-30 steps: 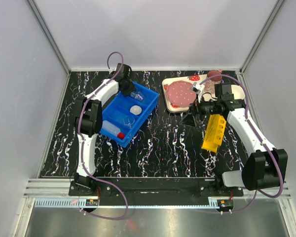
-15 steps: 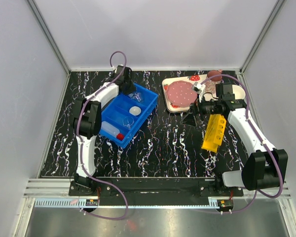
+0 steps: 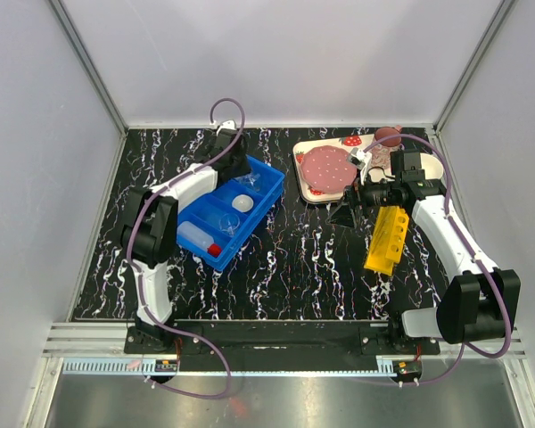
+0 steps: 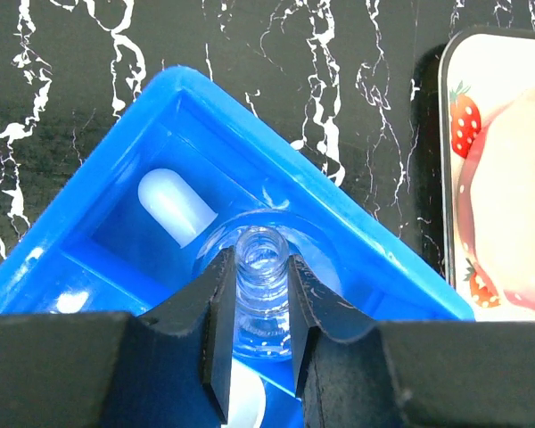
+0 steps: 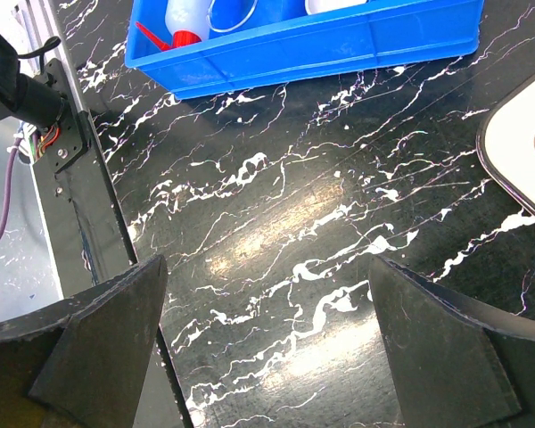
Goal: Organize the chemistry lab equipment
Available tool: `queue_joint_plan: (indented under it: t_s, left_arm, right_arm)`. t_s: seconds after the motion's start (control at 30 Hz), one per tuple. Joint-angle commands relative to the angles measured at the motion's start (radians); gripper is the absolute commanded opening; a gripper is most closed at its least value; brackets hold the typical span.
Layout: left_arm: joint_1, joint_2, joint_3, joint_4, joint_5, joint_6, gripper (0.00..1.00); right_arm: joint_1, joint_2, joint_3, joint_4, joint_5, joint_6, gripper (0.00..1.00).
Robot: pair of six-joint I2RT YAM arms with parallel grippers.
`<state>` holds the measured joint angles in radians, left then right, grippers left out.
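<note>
While the left pincer (image 4: 260, 299) grips what seems a clear tube (image 4: 260, 257), the right pincer (image 5: 269, 332) gapes wide.

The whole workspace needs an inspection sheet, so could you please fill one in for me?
Surface: black white-veined table top, no spills seen.
Job's things: blue bin holds squeeze bottle, beaker and white dish; yellow rack lies outside it on the table.
Clutter: strawberry-print tray and pink mug at the far right.
Jaws: left jaws shut on a clear glass vessel at the bin's far corner; right jaws open, holding nothing.
Cables: purple cable along each arm, none seen snagged.
Surroundings: pale enclosure walls, metal rail at the near edge.
</note>
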<state>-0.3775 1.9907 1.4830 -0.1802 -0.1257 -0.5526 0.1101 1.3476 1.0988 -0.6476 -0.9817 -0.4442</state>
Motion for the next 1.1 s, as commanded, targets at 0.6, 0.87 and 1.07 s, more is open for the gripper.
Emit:
queue_joint_plan:
  t_s: [0.6,0.87,1.07]
  left_arm:
    - [-0.169,-0.181,-0.168,0.173,-0.273,0.207,0.24]
    - [-0.178,-0.249,-0.199,0.16,-0.273,0.217,0.45]
    - [-0.178,-0.334,-0.204,0.128,-0.235,0.23,0.59]
  right_arm:
    - [-0.013,-0.019,-0.004,0.019,-0.011,0.004,1.0]
    - [-0.021,-0.022,-0.01,0.019,-0.005,-0.007,1.0]
    - [-0.029,-0.037,-0.013,0.019,0.012,-0.019,1.0]
